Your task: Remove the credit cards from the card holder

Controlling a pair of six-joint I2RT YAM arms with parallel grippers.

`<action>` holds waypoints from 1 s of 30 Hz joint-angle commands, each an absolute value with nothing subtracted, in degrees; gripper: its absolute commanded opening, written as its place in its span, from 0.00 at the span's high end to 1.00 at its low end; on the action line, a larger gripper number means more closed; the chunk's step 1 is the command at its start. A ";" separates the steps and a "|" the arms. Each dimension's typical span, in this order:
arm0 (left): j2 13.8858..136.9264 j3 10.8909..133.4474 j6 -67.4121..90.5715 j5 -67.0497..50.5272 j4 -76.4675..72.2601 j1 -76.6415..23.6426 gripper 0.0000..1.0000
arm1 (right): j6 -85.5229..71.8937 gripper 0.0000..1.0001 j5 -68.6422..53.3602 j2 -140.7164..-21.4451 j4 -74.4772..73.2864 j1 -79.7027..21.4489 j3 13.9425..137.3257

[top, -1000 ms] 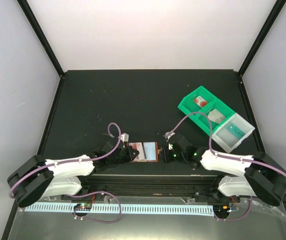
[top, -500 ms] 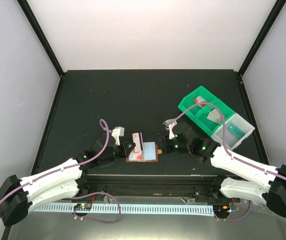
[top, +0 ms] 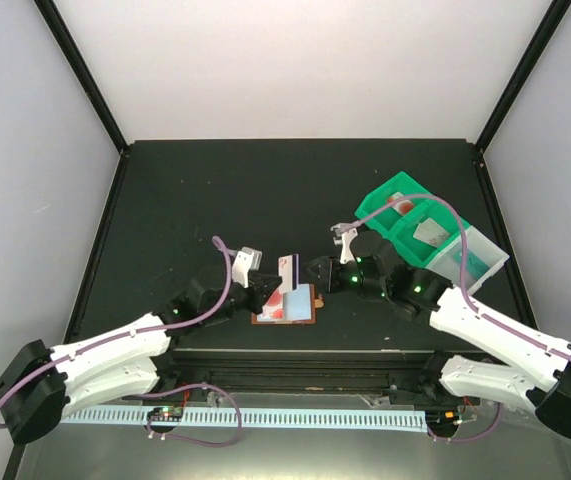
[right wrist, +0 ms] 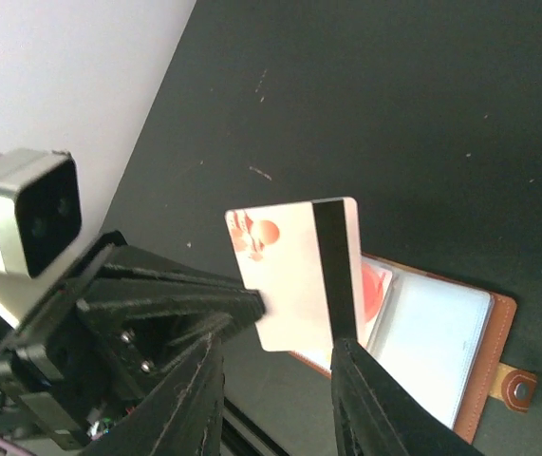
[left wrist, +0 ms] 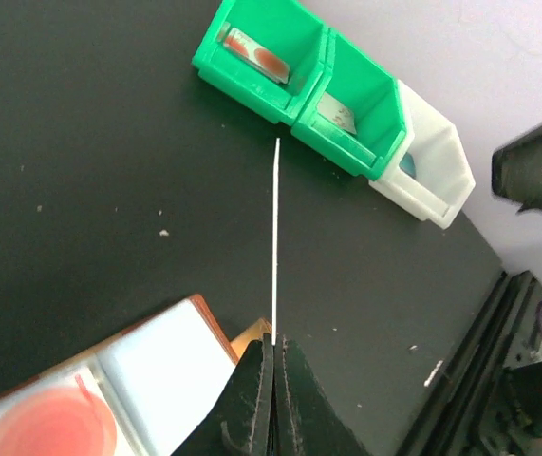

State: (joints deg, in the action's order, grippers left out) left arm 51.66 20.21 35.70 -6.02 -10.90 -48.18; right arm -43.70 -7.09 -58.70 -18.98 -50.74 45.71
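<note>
Credit card [right wrist: 289, 275], 1 lifted: clamped by its left edge in the closed left gripper [left wrist: 273, 347], long axis upright, above the open card holder [top: 305, 312].
Right gripper [right wrist: 278, 350]: jaws apart, empty, just beside it, facing its striped side.
Red-blotted card [left wrist: 43, 432], 1, in holder.
Further cards [left wrist: 256, 55], 2, in green tray [left wrist: 242, 85].

credit card [right wrist: 289, 271] — glossy plastic | card holder [right wrist: 437, 337] — brown leather | table [top: 215, 190] — matt black

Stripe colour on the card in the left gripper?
Black, across the white card; right wrist view.
</note>
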 commanded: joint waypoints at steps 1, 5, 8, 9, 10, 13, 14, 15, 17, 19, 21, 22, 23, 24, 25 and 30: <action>55.81 21.84 23.67 -7.57 -21.39 -47.90 0.98 | -48.80 0.66 -2.06 -59.78 -23.15 -50.45 50.38; 57.76 23.63 15.37 -9.84 -25.65 -47.90 0.99 | -54.83 0.65 2.37 -60.26 -28.64 -50.42 53.75; 57.86 24.22 10.43 -10.77 -25.63 -47.90 0.99 | -56.60 0.61 3.05 -59.68 -31.29 -50.43 54.92; 57.70 24.33 9.15 -11.66 -25.47 -47.91 0.98 | -56.80 0.60 2.13 -59.32 -31.15 -50.40 54.71; 57.43 24.08 6.92 -13.11 -25.84 -47.99 0.98 | -57.32 0.60 1.36 -58.91 -30.97 -50.37 54.35; 56.69 22.65 3.03 -15.84 -28.40 -48.44 0.98 | -59.52 0.58 0.24 -57.59 -30.56 -50.39 53.49; 56.50 22.33 1.71 -15.88 -28.88 -48.51 0.98 | -59.92 0.57 -0.06 -57.21 -30.30 -50.43 53.30; 56.30 22.17 0.32 -15.90 -28.99 -48.59 0.98 | -60.37 0.56 -0.13 -56.82 -30.17 -50.40 53.27; 56.22 22.21 -2.44 -14.94 -28.13 -48.84 0.98 | -61.89 0.55 -0.36 -56.29 -29.99 -50.38 53.17; 56.42 22.41 -4.71 -13.77 -26.78 -49.04 0.98 | -63.87 0.55 -1.00 -55.80 -29.15 -50.44 52.40; 56.51 22.22 -6.35 -13.47 -26.81 -49.17 0.98 | -66.06 0.54 -1.77 -55.34 -27.48 -50.43 51.04; 56.45 22.16 -7.01 -13.48 -27.01 -49.32 0.98 | -66.69 0.53 -2.37 -55.21 -26.07 -50.45 50.27; 56.51 22.15 -7.68 -13.53 -27.08 -49.45 0.99 | -67.12 0.52 -3.16 -55.24 -24.55 -50.45 49.68; 56.50 22.21 -8.40 -13.49 -26.96 -49.60 0.98 | -67.63 0.52 -3.83 -55.40 -23.22 -50.37 49.29; 56.57 22.31 -9.16 -13.49 -26.76 -49.78 0.98 | -67.87 0.51 -4.43 -55.77 -22.72 -50.44 49.34; 56.20 21.64 -10.47 -13.44 -27.54 -50.32 0.98 | -68.93 0.52 -7.50 -58.28 -21.65 -50.44 50.18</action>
State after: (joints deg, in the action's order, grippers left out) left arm 56.97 21.61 -6.72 -13.21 -25.10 -49.63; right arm -66.52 -4.27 -56.99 -24.86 -50.63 49.76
